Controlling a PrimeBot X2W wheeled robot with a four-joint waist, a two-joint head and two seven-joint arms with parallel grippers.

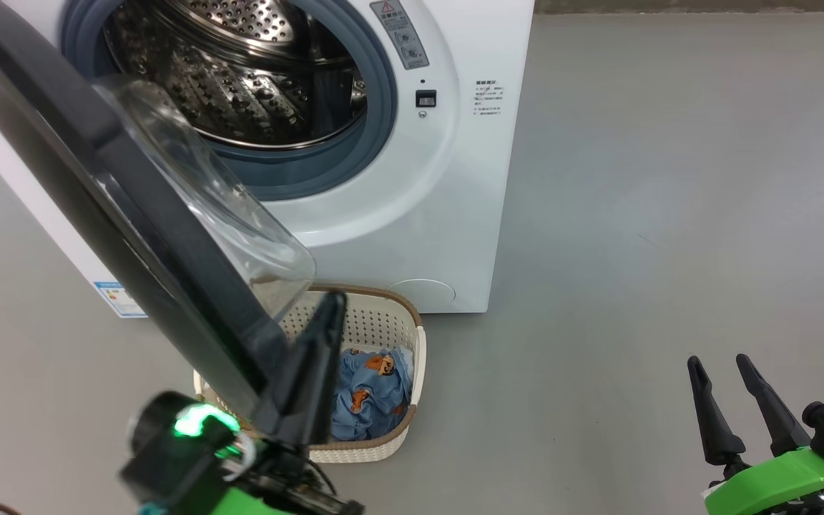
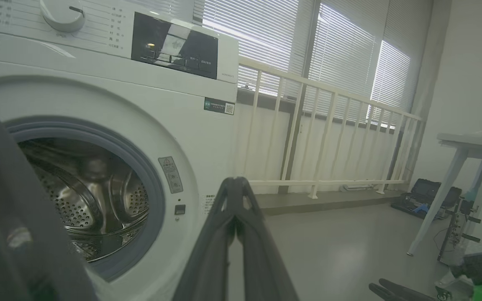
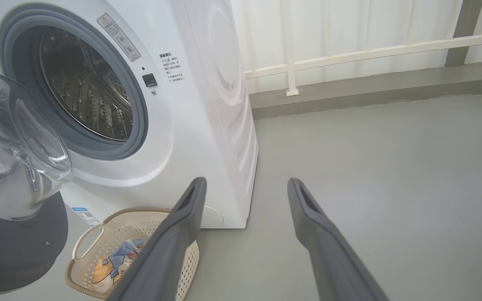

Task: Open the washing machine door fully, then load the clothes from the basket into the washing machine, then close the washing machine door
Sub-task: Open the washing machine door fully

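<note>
Hanging open, door [image 1: 141, 207] just beside L fingers [image 1: 314, 372]

Grey floor [image 3: 391, 167], white railing [image 2: 329, 125], blinds [image 2: 341, 54]

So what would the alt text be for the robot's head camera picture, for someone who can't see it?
A white washing machine stands with its round door open, the shut left pincer beside the door's edge. Below sits a cream basket holding blue clothes; the open right pincer hovers over grey floor at lower right.
</note>
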